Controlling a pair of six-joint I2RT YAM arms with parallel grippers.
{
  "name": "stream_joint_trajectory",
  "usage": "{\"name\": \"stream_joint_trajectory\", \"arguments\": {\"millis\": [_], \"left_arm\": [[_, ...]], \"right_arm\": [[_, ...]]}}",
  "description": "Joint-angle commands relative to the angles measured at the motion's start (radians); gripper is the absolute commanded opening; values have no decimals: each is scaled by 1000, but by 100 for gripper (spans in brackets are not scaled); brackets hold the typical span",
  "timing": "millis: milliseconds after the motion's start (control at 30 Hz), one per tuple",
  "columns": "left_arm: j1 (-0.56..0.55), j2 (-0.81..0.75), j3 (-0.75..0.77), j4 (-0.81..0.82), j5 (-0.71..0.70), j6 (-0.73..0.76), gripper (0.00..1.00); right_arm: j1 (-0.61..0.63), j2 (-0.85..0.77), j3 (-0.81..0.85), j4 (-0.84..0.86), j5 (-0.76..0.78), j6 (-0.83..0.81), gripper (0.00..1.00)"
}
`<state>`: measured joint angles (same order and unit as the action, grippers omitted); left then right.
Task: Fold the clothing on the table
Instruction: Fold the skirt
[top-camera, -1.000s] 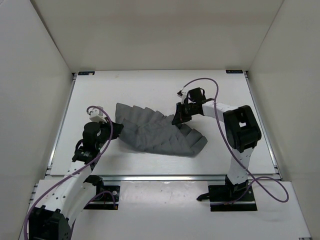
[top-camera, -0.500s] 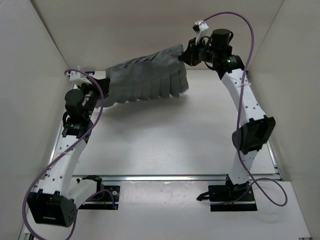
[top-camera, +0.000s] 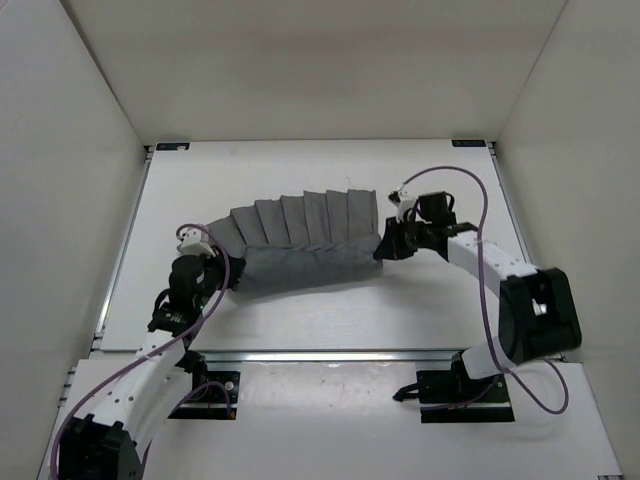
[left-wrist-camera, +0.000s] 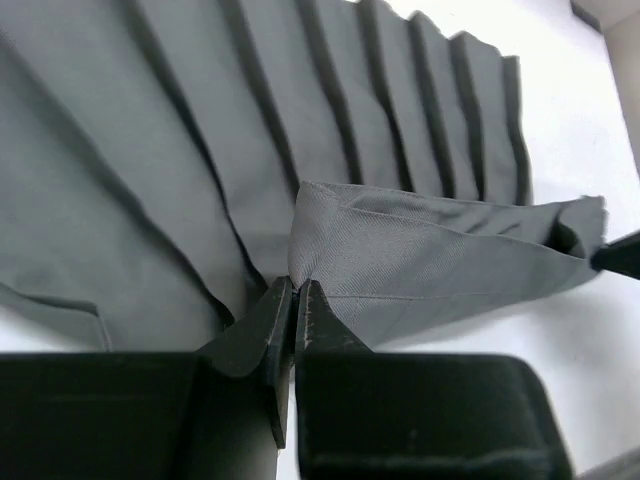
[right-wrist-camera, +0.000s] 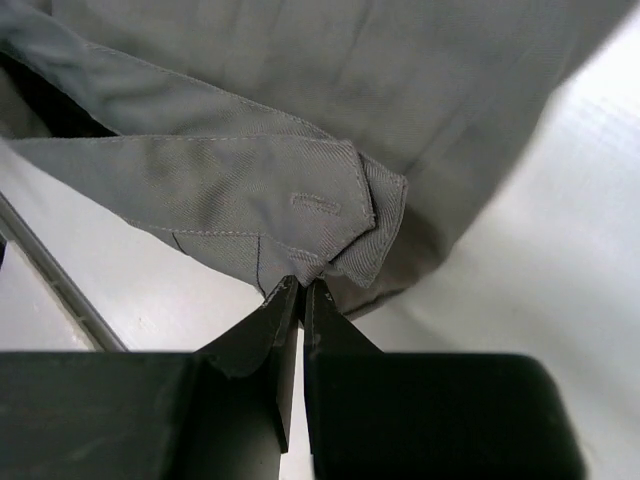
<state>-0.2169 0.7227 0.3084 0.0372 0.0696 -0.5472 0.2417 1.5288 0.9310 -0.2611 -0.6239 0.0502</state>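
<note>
The dark grey pleated clothing (top-camera: 305, 240) lies spread across the middle of the white table (top-camera: 300, 165). My left gripper (top-camera: 222, 262) is shut on its left corner; in the left wrist view the fingertips (left-wrist-camera: 294, 292) pinch a folded edge of the clothing (left-wrist-camera: 420, 250). My right gripper (top-camera: 382, 246) is shut on the right corner. In the right wrist view the tips (right-wrist-camera: 301, 288) pinch a band with a buttonhole on the clothing (right-wrist-camera: 250, 195). A near strip of fabric is stretched between both grippers, just above the table.
White walls stand close on three sides of the table. Metal rails (top-camera: 330, 354) run along the near edge by the arm bases. Purple cables loop off both arms beside the garment.
Half a second ago both arms held the clothing high at the far side. They have come down and toward me, and the garment now lies spread on the table, both grips kept.
</note>
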Motion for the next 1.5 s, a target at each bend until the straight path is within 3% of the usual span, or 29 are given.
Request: {"name": "stream_joint_trajectory", "arguments": {"millis": [0,167,300,467,667,833,1100,1467], "left_arm": [[-12,-94,0,-86,-25,-14,0],[-21,-183,-23,-235,-7,6,0],[-18,-247,-41,-283,13,-5,0],[-13,-341,-2,-345,-28,-43,0],[11,-258,101,-314,-60,-16,0],[28,-135,170,-200,-68,-14,0],[86,214,322,24,-68,15,0],[122,733,596,144,-10,50,1]], "right_arm": [[42,-220,-99,132,31,22,0],[163,-395,-257,20,128,52,0],[214,-499,-279,-3,101,109,0],[156,-581,-222,-104,49,109,0],[24,-621,-126,-113,-25,76,0],[-8,-495,-49,2,-56,123,0],[-48,-171,138,160,-50,158,0],[-108,175,265,210,-51,171,0]]}}
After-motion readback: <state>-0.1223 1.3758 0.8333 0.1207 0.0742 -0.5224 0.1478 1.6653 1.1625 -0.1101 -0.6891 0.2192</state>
